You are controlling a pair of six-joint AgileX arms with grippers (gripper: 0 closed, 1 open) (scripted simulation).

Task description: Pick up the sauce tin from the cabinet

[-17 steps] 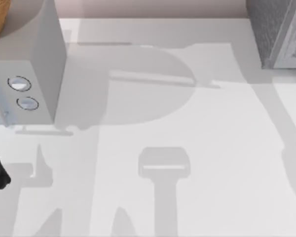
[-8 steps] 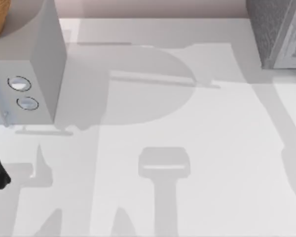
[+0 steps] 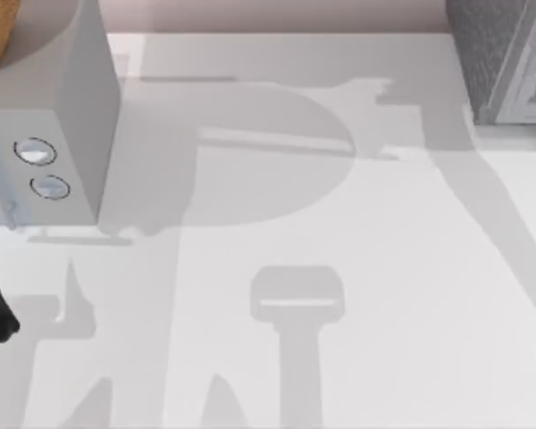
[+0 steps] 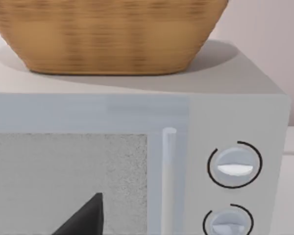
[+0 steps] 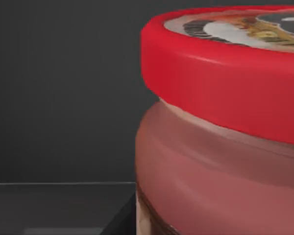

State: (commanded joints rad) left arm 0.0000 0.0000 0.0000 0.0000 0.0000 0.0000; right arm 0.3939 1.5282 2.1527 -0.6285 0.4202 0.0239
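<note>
Sauce tin (image 5: 220,127), a small round can with a thick red lid rim over a reddish translucent-looking body, sits right up against the right wrist camera, standing upright on a dark shelf (image 5: 54,205) with a dark wall behind, which I read as the cabinet's inside. That closeness suggests the right arm has reached in to line up on it; whether its pincer is spread or pinching, I cannot tell. On the lid there is a printed picture with a dark round patch, but no writing I can read.

Over on the table's left side, the left wrist camera faces a pale grey microwave (image 4: 235,117) with two round dials (image 4: 234,164), no lettering legible, and a woven tan basket (image 4: 108,34) resting on its roof. Left pincer: cannot tell either.
</note>
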